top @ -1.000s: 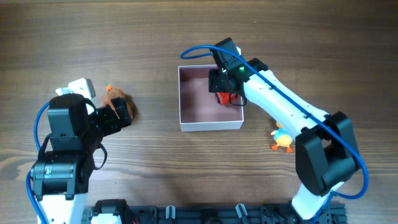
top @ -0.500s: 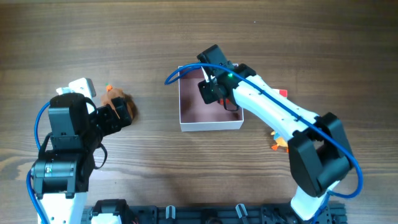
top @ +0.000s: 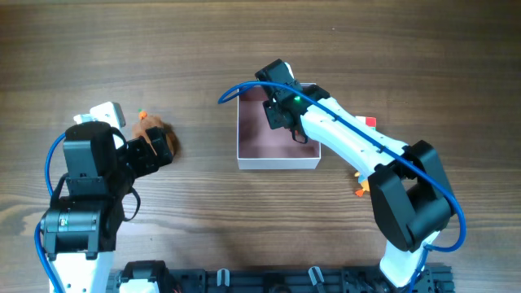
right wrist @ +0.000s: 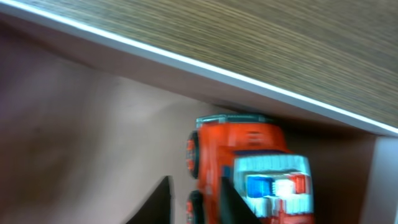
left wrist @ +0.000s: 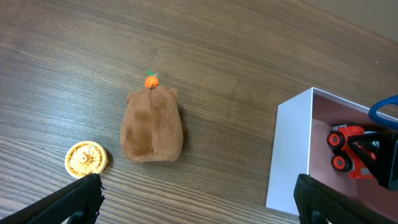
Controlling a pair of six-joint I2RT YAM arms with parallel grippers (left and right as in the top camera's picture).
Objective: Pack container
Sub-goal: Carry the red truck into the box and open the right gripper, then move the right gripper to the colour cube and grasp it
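The container (top: pixel 277 162) is a shallow square box with white walls and a dusty-pink inside, at mid-table. It also shows in the left wrist view (left wrist: pixel 289 155) and the right wrist view (right wrist: pixel 81 124). My right gripper (top: pixel 281 115) is down inside it near the back wall. Its fingers (right wrist: pixel 198 202) stand close together on the side of a red toy truck (right wrist: pixel 249 158), which lies by a corner. The truck also shows in the left wrist view (left wrist: pixel 347 148). My left gripper (left wrist: pixel 199 208) is open and empty, just short of a brown plush toy (left wrist: pixel 153 124) lying left of the container.
A yellow disc (left wrist: pixel 87 158) lies left of the plush. A white part of the wrist camera sits behind the left arm. A yellow duck toy (top: pixel 361 185) and a small red piece (top: pixel 371 122) lie right of the container, partly hidden by the right arm.
My right gripper has moved only a little inside the container. The left arm and plush have not moved.
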